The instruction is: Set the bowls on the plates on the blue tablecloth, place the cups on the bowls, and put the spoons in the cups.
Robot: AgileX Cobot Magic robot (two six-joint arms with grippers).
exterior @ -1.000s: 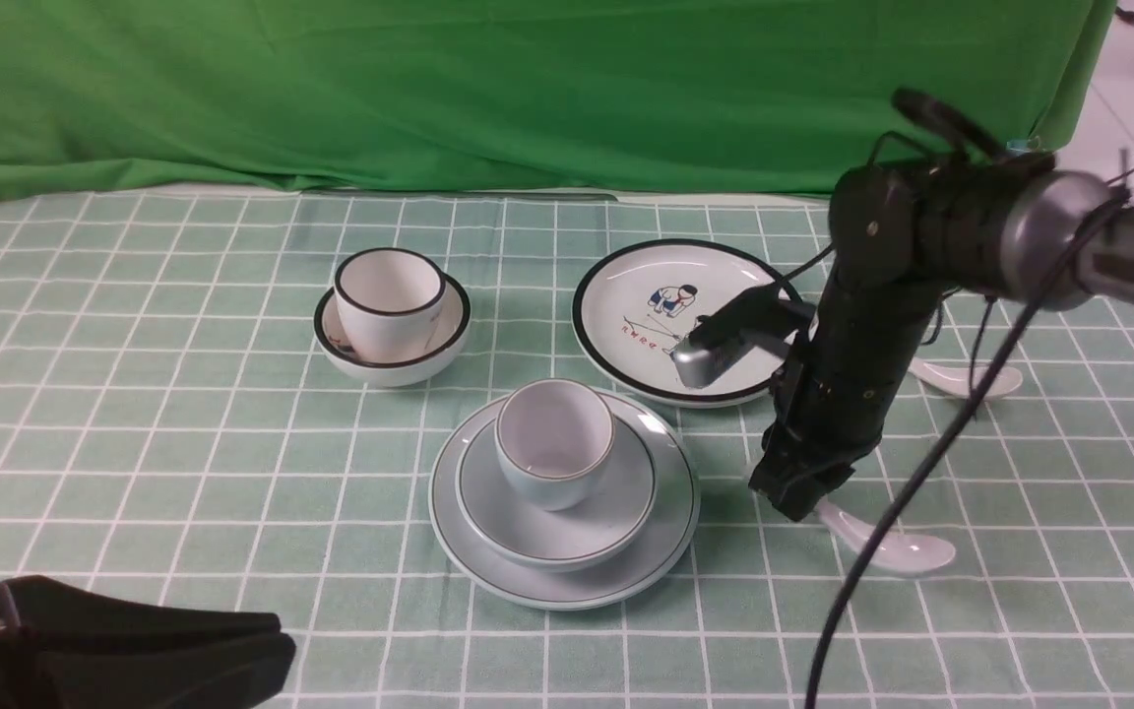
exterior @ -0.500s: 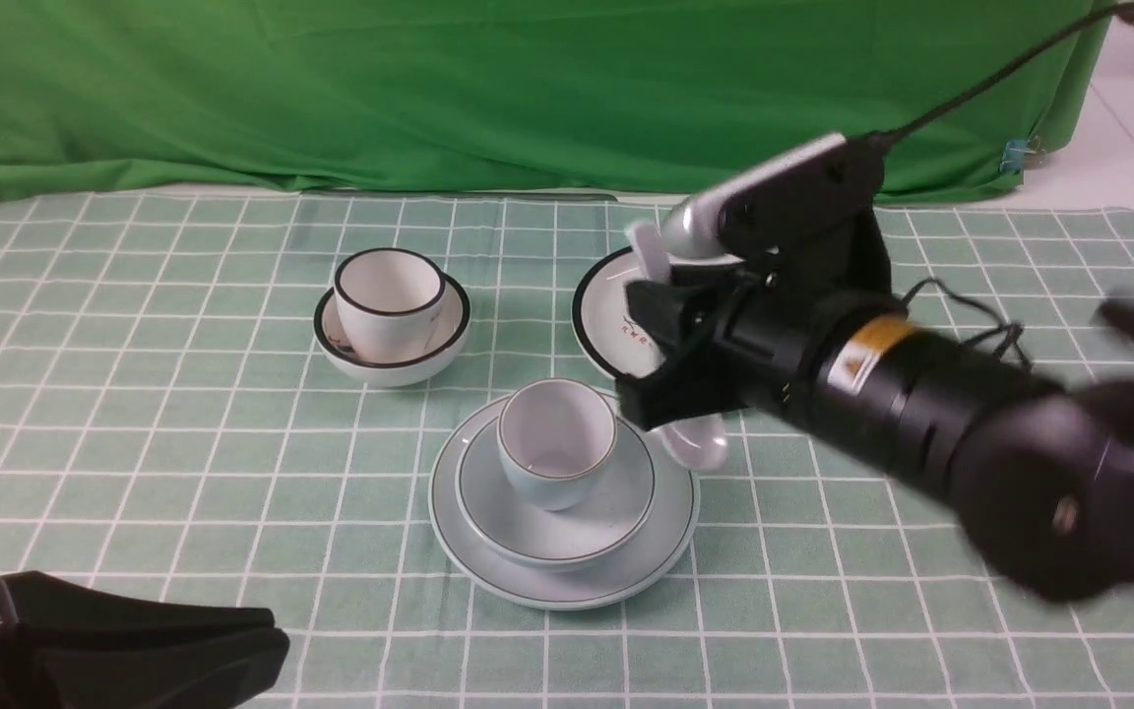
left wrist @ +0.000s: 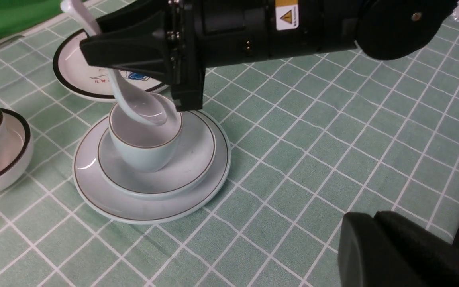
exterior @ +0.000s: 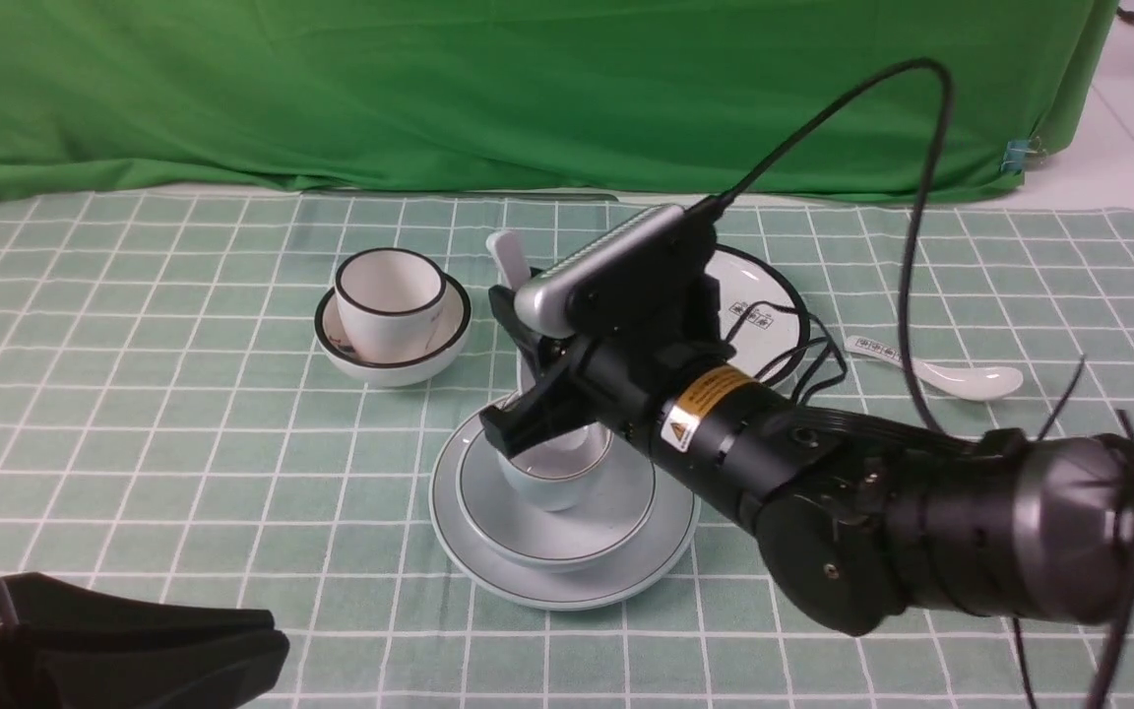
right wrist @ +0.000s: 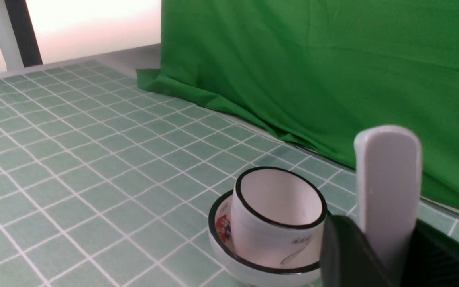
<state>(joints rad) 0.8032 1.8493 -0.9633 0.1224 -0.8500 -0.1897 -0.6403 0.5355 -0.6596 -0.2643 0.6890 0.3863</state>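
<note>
Fingers [exterior: 520, 418] gripping the plain spoon [exterior: 510, 258] hide part of the black-rimmed plate [exterior: 756, 307] behind.

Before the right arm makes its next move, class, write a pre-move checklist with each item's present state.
1. Plain spoon gripped in the right jaws: ok.
2. Spoon's bowl over the plain cup: ok.
3. Plain cup standing in the pale bowl, on the plain plate: ok.
4. Spoon touching the cup's inside: cannot tell.
5. Left jaws shut, away from the plain stack: ok.
6. Black-rimmed bowl on the cartoon plate: not ok, it sits beside it.
</note>
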